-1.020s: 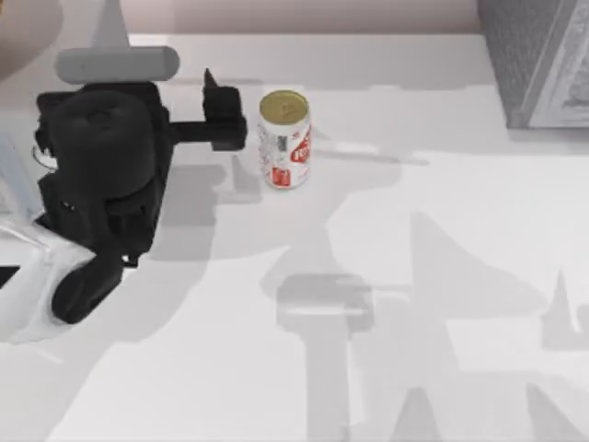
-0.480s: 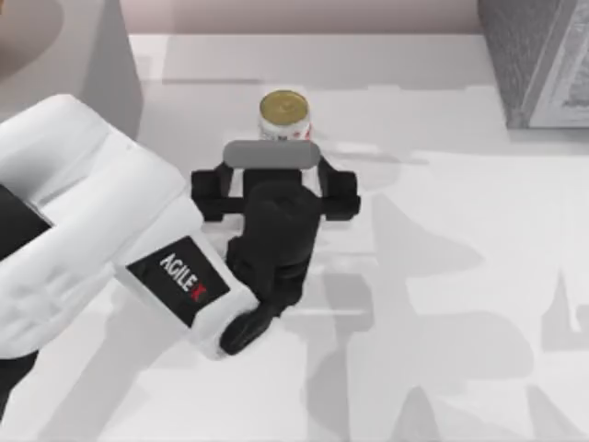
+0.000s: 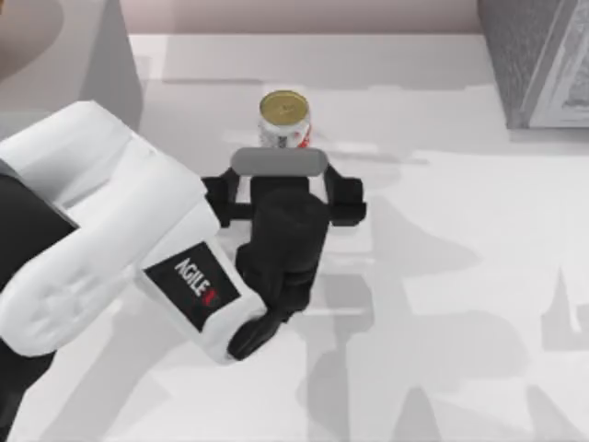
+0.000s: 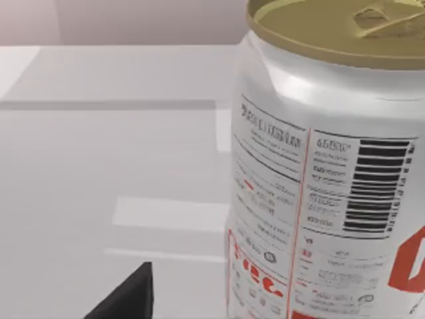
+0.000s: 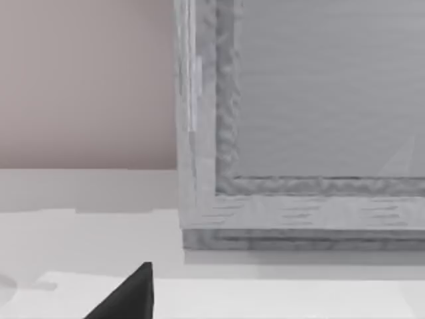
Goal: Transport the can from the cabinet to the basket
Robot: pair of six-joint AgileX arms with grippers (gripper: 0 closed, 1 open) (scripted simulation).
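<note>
Can [image 3: 283, 120]: upright, axis vertical, on table [image 3: 442, 276], far centre.
Left gripper [image 3: 281, 158]: just short of can, reaching toward it; finger state cannot be told.
Nearer arm: left.
Cabinet [image 3: 538, 60]: far right.

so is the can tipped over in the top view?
No, the can stands upright on the table, gold top facing up, just beyond the left gripper.

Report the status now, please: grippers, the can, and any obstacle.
Left gripper at the can, fingers unseen from above. Can upright on the table, near the far edge. Grey cabinet at far right. Nothing between gripper and can.
</note>
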